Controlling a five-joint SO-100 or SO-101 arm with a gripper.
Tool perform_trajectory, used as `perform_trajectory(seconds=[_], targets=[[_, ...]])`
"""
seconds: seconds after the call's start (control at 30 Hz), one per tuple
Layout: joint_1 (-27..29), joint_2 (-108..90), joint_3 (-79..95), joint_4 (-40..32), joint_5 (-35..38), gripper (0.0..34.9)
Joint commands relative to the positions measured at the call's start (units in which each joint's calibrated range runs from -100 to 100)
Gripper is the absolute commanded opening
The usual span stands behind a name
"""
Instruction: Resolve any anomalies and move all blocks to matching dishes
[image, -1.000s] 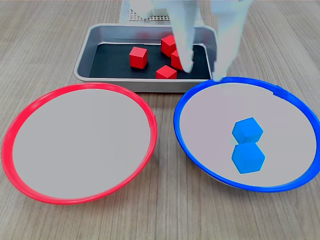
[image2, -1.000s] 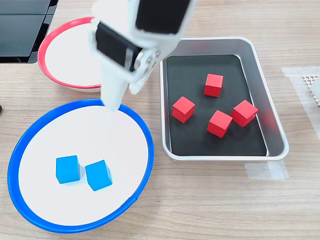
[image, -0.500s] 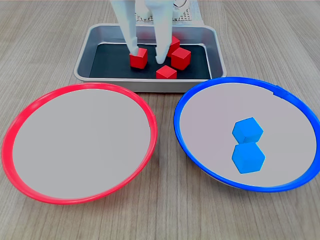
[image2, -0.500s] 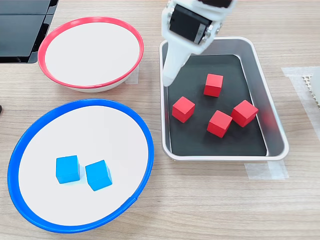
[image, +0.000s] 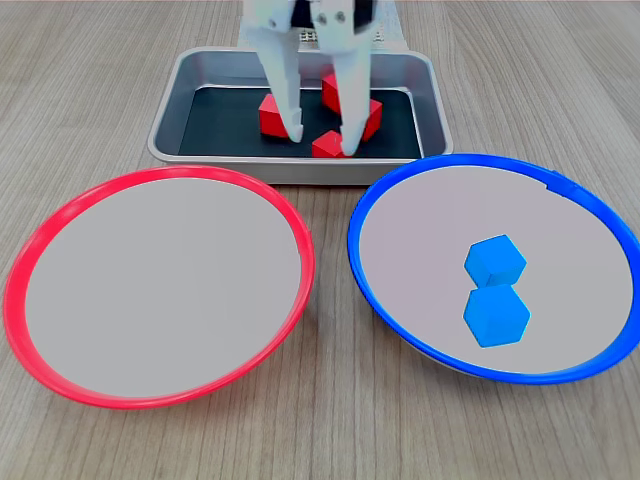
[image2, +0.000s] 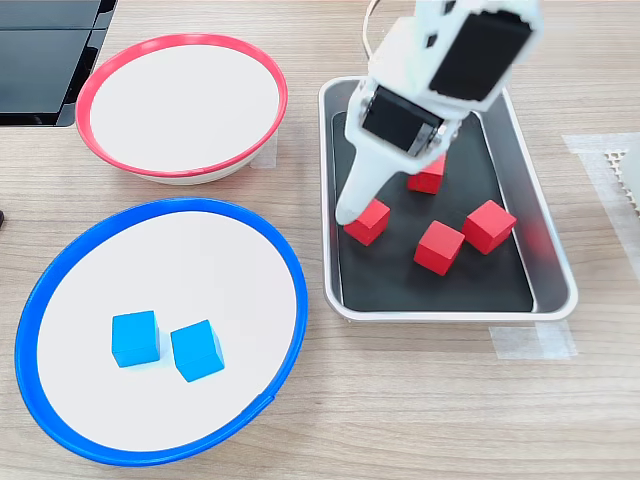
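Inside the silver metal tray (image: 172, 128), on its black floor, lie all four red blocks: in the first exterior view one sits behind the left finger (image: 270, 113), one at the tray's near edge between the finger tips (image: 328, 146), and two more stand partly hidden behind the right finger (image: 366, 115) (image: 333, 88). In the second exterior view the same four red blocks are spread over the black floor, the one nearest the tray's left wall (image2: 369, 220) lying right at the tip of the white finger, with the others further to the second exterior view's right (image2: 439, 247) (image2: 489, 226) and one half covered by the arm (image2: 431, 178). The white gripper (image: 320, 138) reaches down into the tray with its jaws spread apart, holding nothing, its tips low over the floor on either side of the near block in the first exterior view. The two blue blocks (image: 494, 261) (image: 496, 315) rest close together in the blue-rimmed dish (image: 400, 185), which sits in front of the tray on the first exterior view's right. The red-rimmed dish (image: 150, 178) stands beside it on the first exterior view's left, its pale grey inside holding no block. All of this rests on a wood-grain table (image: 340, 420).
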Motion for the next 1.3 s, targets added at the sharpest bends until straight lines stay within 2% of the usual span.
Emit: perform_trajectory(seconds=[0.0,0.23,0.3,0.37,0.43,0.57,0.63,0.7,0.73,0.8,0.87,1.07,1.17,1.27], targets=[[-0.10,0.12,1.46,-2.84,0.20,16.7],[-0.57,0.38,3.92,-4.58,1.03,16.8],[-0.95,0.46,4.28,-5.07,1.12,14.4],[-1.14,0.81,4.37,-5.48,1.12,14.0],[-1.33,1.15,4.55,-6.06,1.37,11.9],[-1.33,1.91,5.56,-7.46,2.20,10.8],[-1.33,1.91,6.01,-8.21,2.44,4.8],[-1.23,1.66,6.56,-8.37,2.74,3.0],[-1.23,1.32,6.83,-8.37,2.78,0.4],[-1.14,0.46,7.19,-8.04,2.78,0.4],[-1.14,-0.90,5.19,-4.49,2.34,0.3],[-2.36,-4.14,-10.74,11.93,-2.98,0.3],[-1.04,-2.18,-21.75,14.74,-5.91,0.3],[2.06,2.68,-31.31,13.75,-7.33,0.3]])
